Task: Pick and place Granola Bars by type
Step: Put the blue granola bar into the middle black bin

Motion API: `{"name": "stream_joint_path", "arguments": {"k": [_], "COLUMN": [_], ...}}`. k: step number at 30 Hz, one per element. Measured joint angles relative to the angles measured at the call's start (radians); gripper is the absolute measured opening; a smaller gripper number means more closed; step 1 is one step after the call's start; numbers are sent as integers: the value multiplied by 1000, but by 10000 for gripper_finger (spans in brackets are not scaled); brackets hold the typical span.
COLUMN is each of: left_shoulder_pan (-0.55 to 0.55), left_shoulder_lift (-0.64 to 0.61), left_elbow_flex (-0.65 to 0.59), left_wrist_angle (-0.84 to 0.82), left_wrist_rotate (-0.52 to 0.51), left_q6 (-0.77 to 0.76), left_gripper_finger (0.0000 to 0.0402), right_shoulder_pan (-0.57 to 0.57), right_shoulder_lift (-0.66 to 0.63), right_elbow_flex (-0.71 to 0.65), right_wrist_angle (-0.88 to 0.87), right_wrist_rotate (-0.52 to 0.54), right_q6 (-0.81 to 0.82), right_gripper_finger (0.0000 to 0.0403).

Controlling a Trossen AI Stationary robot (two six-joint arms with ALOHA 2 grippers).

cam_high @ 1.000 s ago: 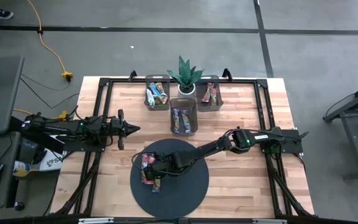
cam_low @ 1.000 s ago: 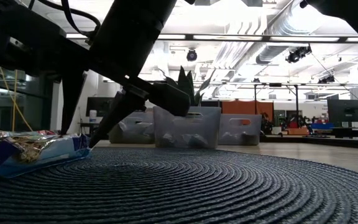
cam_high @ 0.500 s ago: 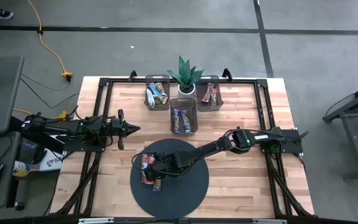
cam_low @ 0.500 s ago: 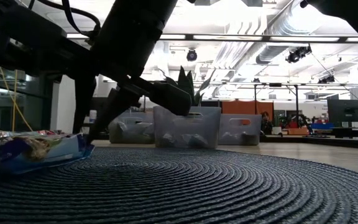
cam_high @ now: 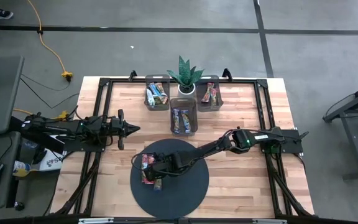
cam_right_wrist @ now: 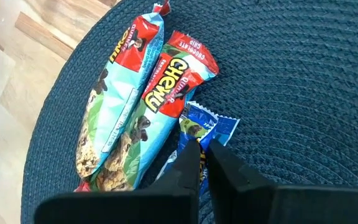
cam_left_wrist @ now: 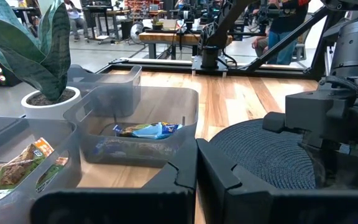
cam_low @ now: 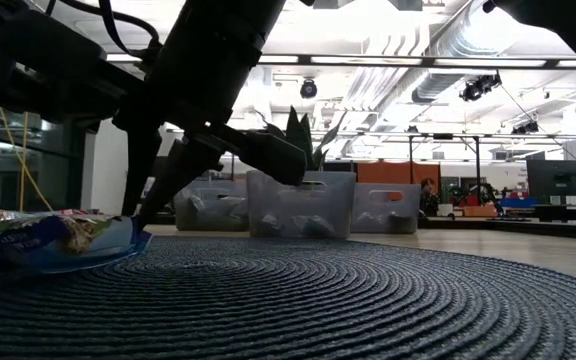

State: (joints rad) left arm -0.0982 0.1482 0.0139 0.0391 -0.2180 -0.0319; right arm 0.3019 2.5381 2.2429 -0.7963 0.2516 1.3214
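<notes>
Three granola bars lie flat on the left part of the dark round woven mat [cam_high: 185,190]: two with red and light-blue wrappers [cam_right_wrist: 114,124], [cam_right_wrist: 163,99] and a dark blue one [cam_right_wrist: 205,124]. In the high view they show as a small cluster [cam_high: 146,165]. In the low view they lie at the left [cam_low: 48,240]. My right gripper [cam_right_wrist: 202,149] [cam_high: 157,174] reaches down over the blue bar and is shut on it. My left gripper [cam_left_wrist: 196,171] [cam_high: 132,129] waits shut above the table's left side. More bars lie in three grey bins [cam_high: 183,115]. My right gripper pinches the blue granola bar between its two fingers, just behind the crimped end [cam_right_wrist: 219,127]. The fingers [cam_low: 138,190] come from above, slanting down from the table's right. The bar lies on the mat, beside the red and light-blue bars. The fingers hide the rest of it.
Three translucent bins stand at the far middle of the table [cam_high: 157,93], [cam_high: 210,93], [cam_left_wrist: 138,124], with a potted plant [cam_high: 185,74] between them. A black frame rail [cam_high: 107,118] runs round the table. Bare wood lies right of the mat [cam_high: 241,180].
My right gripper's fingers, spread apart a second ago, have closed together over the blue bar at the mat's left part. The bars in the low view have shifted slightly. The left arm has kept still.
</notes>
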Motion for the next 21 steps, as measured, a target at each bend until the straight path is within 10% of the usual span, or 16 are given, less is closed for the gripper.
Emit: {"name": "stream_joint_path", "arguments": {"k": [21], "left_shoulder_pan": [0], "left_shoulder_lift": [0], "left_elbow_flex": [0], "left_wrist_angle": [0], "left_wrist_rotate": [0], "left_q6": [0], "left_gripper_finger": [1], "right_shoulder_pan": [0], "right_shoulder_lift": [-139], "right_elbow_flex": [1], "right_wrist_angle": [-36], "right_wrist_rotate": [101], "right_q6": [-98], "right_gripper_finger": [0]}}
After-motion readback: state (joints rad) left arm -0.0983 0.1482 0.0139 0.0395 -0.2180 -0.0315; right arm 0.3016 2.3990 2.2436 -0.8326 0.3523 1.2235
